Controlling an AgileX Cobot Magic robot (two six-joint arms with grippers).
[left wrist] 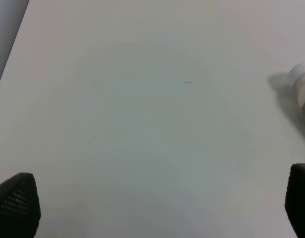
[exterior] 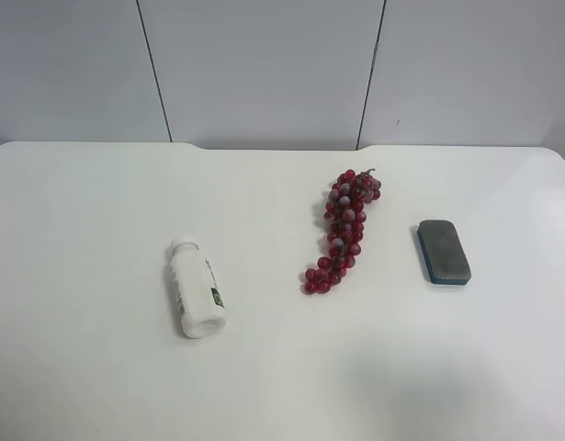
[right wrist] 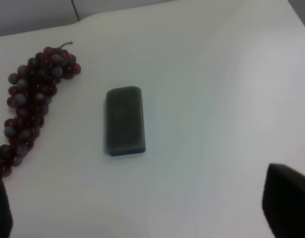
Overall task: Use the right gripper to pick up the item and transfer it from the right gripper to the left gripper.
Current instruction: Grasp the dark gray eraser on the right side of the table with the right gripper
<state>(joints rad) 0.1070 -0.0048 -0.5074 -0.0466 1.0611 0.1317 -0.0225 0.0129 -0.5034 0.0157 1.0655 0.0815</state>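
Observation:
The item (exterior: 444,251) is a flat dark grey block with a blue base, lying on the white table (exterior: 80,367) at the right of the exterior high view. In the right wrist view the item (right wrist: 124,121) lies flat, well ahead of my right gripper (right wrist: 142,213). That gripper is open, its two black fingertips (right wrist: 286,206) showing only at the picture's corners, and it holds nothing. My left gripper (left wrist: 157,208) is open too and empty, over bare table. No arm shows in the exterior high view.
A red grape bunch (exterior: 343,230) lies just left of the item; it also shows in the right wrist view (right wrist: 30,99). A white bottle (exterior: 196,288) lies on its side further left, and its cap (left wrist: 302,84) shows at the edge of the left wrist view.

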